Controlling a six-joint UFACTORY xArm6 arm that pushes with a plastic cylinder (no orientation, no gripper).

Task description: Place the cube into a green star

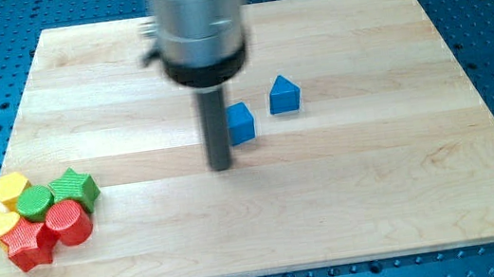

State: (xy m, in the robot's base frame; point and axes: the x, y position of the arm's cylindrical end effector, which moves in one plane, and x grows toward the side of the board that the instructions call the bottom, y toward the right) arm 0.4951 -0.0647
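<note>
A blue cube (pixel 240 123) lies near the middle of the wooden board (pixel 350 192). My tip (pixel 221 167) rests on the board just left of and slightly below the cube, close to its left side. The green star (pixel 76 189) sits at the view's left, on the right edge of a cluster of blocks, far from the cube. A second blue block (pixel 284 94), with a peaked top, lies up and to the right of the cube.
The cluster at the view's left also holds a green cylinder (pixel 35 201), a red cylinder (pixel 67 221), a red star (pixel 28 246), and two yellow blocks (pixel 11 189) (pixel 0 225). The arm's grey body (pixel 198 20) hangs over the board's top middle.
</note>
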